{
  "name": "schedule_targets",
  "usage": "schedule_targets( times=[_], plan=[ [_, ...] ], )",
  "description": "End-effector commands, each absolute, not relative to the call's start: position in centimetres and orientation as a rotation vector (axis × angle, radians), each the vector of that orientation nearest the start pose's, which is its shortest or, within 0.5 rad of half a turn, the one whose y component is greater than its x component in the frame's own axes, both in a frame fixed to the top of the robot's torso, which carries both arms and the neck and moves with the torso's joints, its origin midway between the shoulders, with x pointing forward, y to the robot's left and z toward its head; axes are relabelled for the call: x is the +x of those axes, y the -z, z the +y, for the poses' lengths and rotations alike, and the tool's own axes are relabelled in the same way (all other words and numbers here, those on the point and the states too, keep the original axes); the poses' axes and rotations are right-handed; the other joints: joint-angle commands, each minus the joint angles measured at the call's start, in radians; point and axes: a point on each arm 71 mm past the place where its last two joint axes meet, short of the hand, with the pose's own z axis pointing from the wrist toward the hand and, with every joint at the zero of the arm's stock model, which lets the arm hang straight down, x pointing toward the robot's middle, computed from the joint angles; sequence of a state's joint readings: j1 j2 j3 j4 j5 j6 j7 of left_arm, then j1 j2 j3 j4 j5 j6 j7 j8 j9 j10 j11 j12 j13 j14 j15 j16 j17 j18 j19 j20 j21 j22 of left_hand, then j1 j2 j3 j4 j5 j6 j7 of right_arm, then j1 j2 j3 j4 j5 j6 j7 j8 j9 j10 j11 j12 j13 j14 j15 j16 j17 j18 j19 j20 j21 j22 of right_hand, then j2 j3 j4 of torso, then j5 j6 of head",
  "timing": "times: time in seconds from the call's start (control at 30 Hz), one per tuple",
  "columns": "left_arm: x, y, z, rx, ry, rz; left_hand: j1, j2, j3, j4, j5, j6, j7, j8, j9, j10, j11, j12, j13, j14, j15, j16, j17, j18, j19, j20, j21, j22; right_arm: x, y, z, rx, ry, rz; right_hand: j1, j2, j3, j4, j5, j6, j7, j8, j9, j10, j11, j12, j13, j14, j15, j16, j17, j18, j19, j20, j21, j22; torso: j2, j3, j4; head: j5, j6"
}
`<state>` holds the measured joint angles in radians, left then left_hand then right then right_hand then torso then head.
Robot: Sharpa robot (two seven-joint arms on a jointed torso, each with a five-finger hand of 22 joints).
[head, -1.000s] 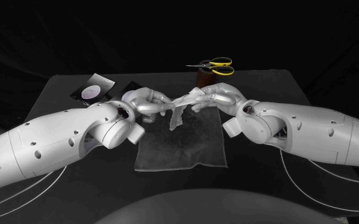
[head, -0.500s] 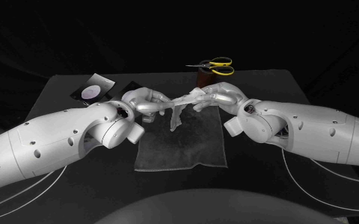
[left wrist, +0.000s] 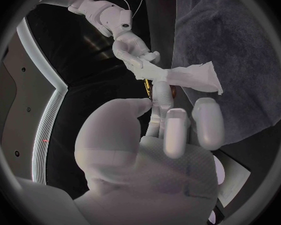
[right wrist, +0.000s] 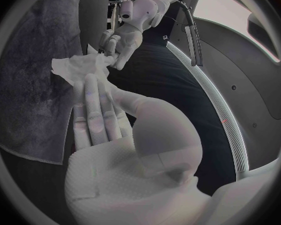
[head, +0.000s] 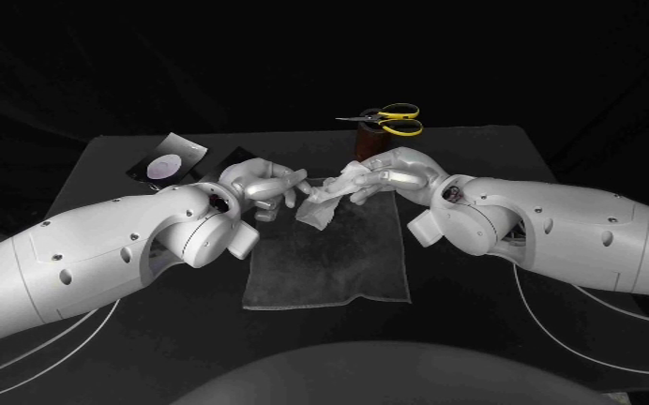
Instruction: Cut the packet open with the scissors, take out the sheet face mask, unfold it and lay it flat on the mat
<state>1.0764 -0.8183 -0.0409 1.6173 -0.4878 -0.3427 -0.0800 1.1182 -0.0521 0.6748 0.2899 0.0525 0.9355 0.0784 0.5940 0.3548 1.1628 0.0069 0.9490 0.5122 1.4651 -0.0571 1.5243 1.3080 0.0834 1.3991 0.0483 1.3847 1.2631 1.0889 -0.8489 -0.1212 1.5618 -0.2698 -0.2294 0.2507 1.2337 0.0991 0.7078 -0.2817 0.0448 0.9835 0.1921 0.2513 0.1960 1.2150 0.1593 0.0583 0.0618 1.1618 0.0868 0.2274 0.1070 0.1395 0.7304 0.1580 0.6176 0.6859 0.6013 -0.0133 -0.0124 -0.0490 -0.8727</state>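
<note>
The white sheet mask (head: 324, 203) hangs folded and bunched above the far end of the grey mat (head: 329, 269). My right hand (head: 399, 172) pinches its upper end; the left wrist view shows that same grip, with the mask (left wrist: 190, 77) sticking out sideways from the fingers. My left hand (head: 264, 183) is just beside the mask, fingertips close to its edge and nothing gripped. In the right wrist view the mask (right wrist: 75, 65) lies across my right fingertips over the mat (right wrist: 28, 85). The yellow-handled scissors (head: 388, 119) stand in a brown holder (head: 365, 145) behind the hands.
The cut packet (head: 169, 163) lies at the table's far left, with a dark piece (head: 233, 155) beside it. Both forearms flank the mat. The black table (head: 501, 157) runs to its far edge just behind the scissors.
The mask was stretched between both hands with a strip hanging down. Its left end has left my left hand, and the mask has gathered toward my right hand.
</note>
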Motion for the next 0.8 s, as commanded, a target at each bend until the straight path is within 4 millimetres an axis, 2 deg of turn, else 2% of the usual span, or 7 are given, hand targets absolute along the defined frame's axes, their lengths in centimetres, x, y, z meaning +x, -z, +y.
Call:
schedule_targets(
  times=[0.03, 0.07, 0.13, 0.23, 0.53, 0.73, 0.8],
  plan=[
    [43.8, 25.0, 16.6, -0.868, 1.162, 2.023, -0.014, -0.002, -0.008, 0.003, -0.004, 0.002, 0.007, -0.007, -0.005, -0.011, 0.003, -0.002, -0.009, 0.077, 0.004, 0.004, 0.156, -0.011, -0.001, 0.002, 0.002, -0.001, 43.7, 25.7, -18.7, 0.923, -1.457, 1.850, -0.001, 0.011, 0.006, 0.000, 0.003, 0.010, 0.000, 0.005, 0.001, 0.048, -0.037, 0.006, 0.001, 0.012, -0.009, 0.001, 0.002, 0.022, 0.007, 0.000, 0.006, 0.002, 0.000, 0.0007, 0.0004, 0.000, 0.000],
    [43.8, 25.0, 16.6, -0.870, 1.155, 2.032, -0.019, -0.006, -0.011, 0.003, -0.004, 0.000, 0.008, -0.010, -0.007, -0.014, 0.003, -0.003, -0.009, 0.077, 0.004, 0.004, 0.156, -0.011, -0.002, 0.002, 0.002, -0.001, 43.7, 25.5, -18.7, 0.927, -1.463, 1.844, -0.001, 0.011, 0.007, 0.000, 0.003, 0.010, 0.000, 0.006, 0.001, 0.049, -0.037, 0.006, 0.001, 0.013, -0.009, 0.001, 0.002, 0.022, 0.008, 0.000, 0.007, 0.002, 0.000, 0.0004, -0.0002, 0.001, 0.000],
    [43.8, 25.1, 16.7, -0.870, 1.144, 2.042, -0.029, -0.070, -0.053, -0.006, -0.004, -0.038, 0.024, -0.031, -0.018, -0.042, 0.016, -0.012, -0.010, 0.074, 0.014, 0.000, 0.148, -0.007, -0.013, 0.005, -0.010, -0.019, 43.8, 25.3, -18.6, 0.933, -1.474, 1.835, -0.002, 0.011, 0.008, 0.001, 0.003, 0.011, -0.001, 0.006, 0.002, 0.051, -0.038, 0.007, 0.001, 0.015, -0.010, 0.001, 0.003, 0.023, 0.008, 0.000, 0.009, 0.003, 0.000, 0.0005, 0.0000, 0.001, 0.000],
    [44.0, 25.3, 17.0, -0.870, 1.127, 2.045, -0.012, -0.131, -0.104, -0.023, -0.005, -0.084, 0.045, -0.052, -0.029, -0.079, 0.036, -0.015, -0.009, 0.064, 0.030, -0.012, 0.120, 0.001, -0.037, 0.016, -0.033, -0.055, 43.9, 24.8, -18.6, 0.938, -1.491, 1.822, -0.003, 0.011, 0.009, 0.001, 0.003, 0.011, -0.001, 0.007, 0.002, 0.052, -0.038, 0.007, 0.001, 0.016, -0.010, 0.001, 0.003, 0.024, 0.008, 0.000, 0.010, 0.003, 0.000, 0.0004, -0.0003, 0.001, 0.000],
    [44.8, 25.2, 17.8, -0.872, 1.114, 1.974, 0.045, -0.167, -0.202, -0.040, -0.004, -0.147, 0.076, -0.074, -0.045, -0.171, 0.068, -0.019, -0.014, 0.018, 0.061, -0.055, 0.027, 0.028, -0.123, 0.049, -0.121, -0.177, 44.0, 23.9, -18.5, 0.933, -1.535, 1.820, -0.004, 0.012, 0.010, 0.002, 0.003, 0.012, -0.001, 0.007, 0.002, 0.053, -0.038, 0.006, 0.001, 0.017, -0.011, 0.001, 0.004, 0.024, 0.009, 0.000, 0.011, 0.004, 0.000, 0.0000, -0.0002, -0.001, 0.004],
    [44.8, 24.7, 17.2, -0.819, 1.182, 1.935, 0.127, -0.196, -0.268, -0.080, -0.004, -0.140, 0.076, -0.063, -0.055, -0.253, 0.074, -0.053, -0.040, -0.081, 0.071, -0.138, -0.143, 0.061, -0.237, 0.061, -0.239, -0.330, 44.1, 23.5, -18.3, 0.924, -1.554, 1.833, -0.004, 0.012, 0.011, 0.002, 0.003, 0.012, -0.001, 0.007, 0.002, 0.053, -0.038, 0.006, 0.001, 0.017, -0.011, 0.001, 0.004, 0.024, 0.009, 0.001, 0.011, 0.004, 0.000, -0.0010, 0.0003, 0.000, 0.005],
    [44.7, 24.6, 16.8, -0.799, 1.205, 1.938, 0.136, -0.201, -0.280, -0.084, -0.004, -0.138, 0.074, -0.061, -0.057, -0.262, 0.074, -0.061, -0.047, -0.094, 0.071, -0.146, -0.159, 0.064, -0.251, 0.062, -0.254, -0.347, 44.1, 23.5, -18.2, 0.922, -1.558, 1.835, -0.004, 0.012, 0.011, 0.002, 0.003, 0.012, -0.001, 0.007, 0.002, 0.053, -0.038, 0.006, 0.001, 0.017, -0.011, 0.001, 0.004, 0.024, 0.009, 0.001, 0.011, 0.004, 0.000, -0.0009, 0.0003, 0.001, 0.005]
  ],
)
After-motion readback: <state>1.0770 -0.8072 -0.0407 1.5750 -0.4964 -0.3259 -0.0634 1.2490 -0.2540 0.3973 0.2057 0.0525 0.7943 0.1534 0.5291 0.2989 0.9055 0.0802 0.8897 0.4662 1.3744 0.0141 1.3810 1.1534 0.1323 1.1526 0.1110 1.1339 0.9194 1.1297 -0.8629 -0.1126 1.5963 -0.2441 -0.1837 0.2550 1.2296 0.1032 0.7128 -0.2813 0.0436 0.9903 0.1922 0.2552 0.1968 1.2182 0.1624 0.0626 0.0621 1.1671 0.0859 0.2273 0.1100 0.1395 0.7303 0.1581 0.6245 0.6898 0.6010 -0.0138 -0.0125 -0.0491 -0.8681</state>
